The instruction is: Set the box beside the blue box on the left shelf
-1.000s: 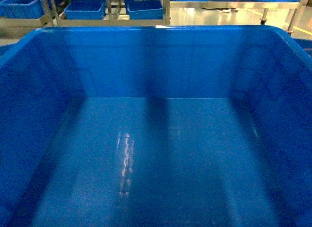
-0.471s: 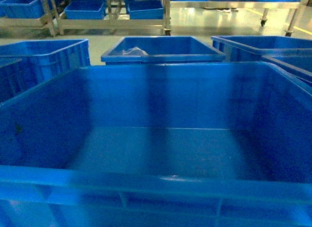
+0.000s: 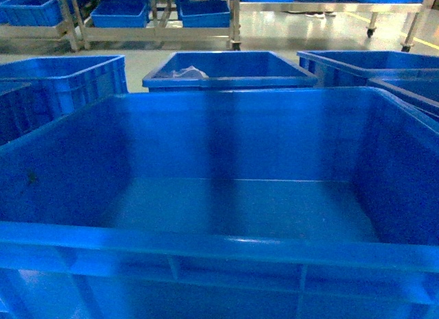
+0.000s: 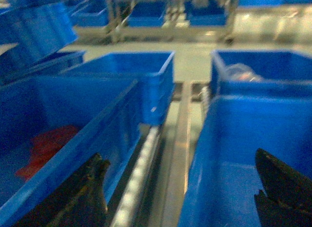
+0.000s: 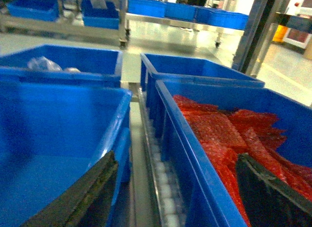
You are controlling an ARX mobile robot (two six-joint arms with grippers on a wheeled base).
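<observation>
The box [image 3: 226, 245], a large bright blue crate with a ribbed rim, fills the lower head view and stands level among other blue crates. Its left wall shows in the left wrist view [image 4: 234, 154] and its right wall in the right wrist view [image 5: 58, 124]. My left gripper [image 4: 180, 193] is open, one finger inside the box and the other over the neighbouring blue box [image 4: 73, 134] that holds something red. My right gripper [image 5: 175, 197] is open too, spanning the box's right wall and a crate of red wrap [image 5: 229, 134]. Neither gripper shows in the head view.
Roller rails [image 4: 141, 178] [image 5: 163, 188] run in the gaps beside the box. More blue crates stand behind it [image 3: 230, 66] [image 3: 65, 75] [image 3: 363, 62]. Metal racks with blue bins [image 3: 123, 14] line the far floor.
One second ago the box filled the head view, tilted close to the camera. It has dropped down and level among the other crates, and barely shifted in the last half second.
</observation>
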